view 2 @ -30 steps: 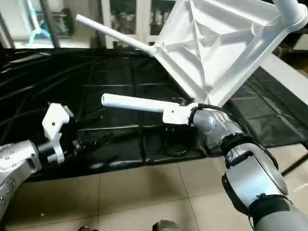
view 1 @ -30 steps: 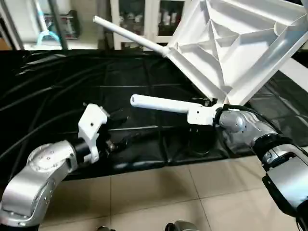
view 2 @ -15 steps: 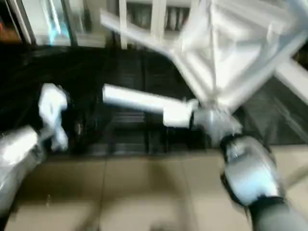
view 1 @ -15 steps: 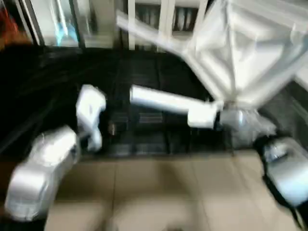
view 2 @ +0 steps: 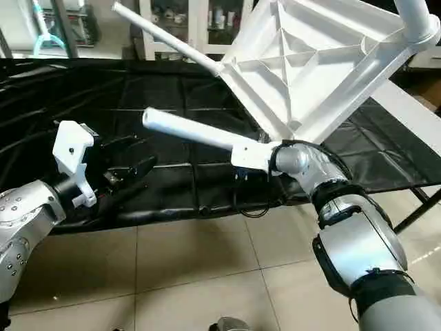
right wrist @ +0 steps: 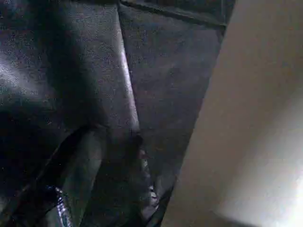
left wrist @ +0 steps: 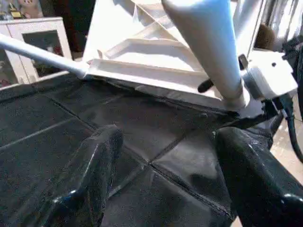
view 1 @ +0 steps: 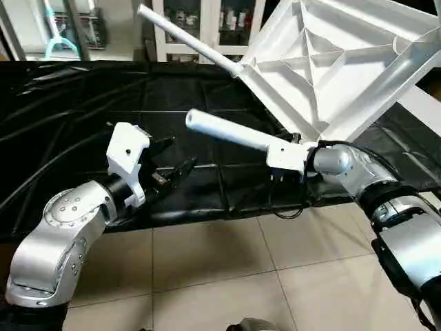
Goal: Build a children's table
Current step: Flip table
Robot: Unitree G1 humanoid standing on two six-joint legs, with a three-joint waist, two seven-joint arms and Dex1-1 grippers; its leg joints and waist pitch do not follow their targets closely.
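Leg fitting in hand: left gripper point(view 1: 179, 153) jaws apart, right gripper point(view 1: 280, 174) state unclear by centre-frame leg point(view 1: 227, 133); next, align leg with a table top point(view 1: 324, 62) socket

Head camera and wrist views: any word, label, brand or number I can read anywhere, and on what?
None can be read.
Table top, ribbed underside up: no print.
Legs: plain white.
Black sheet: no marks.
Cabinet behind the glass: items too small to read.
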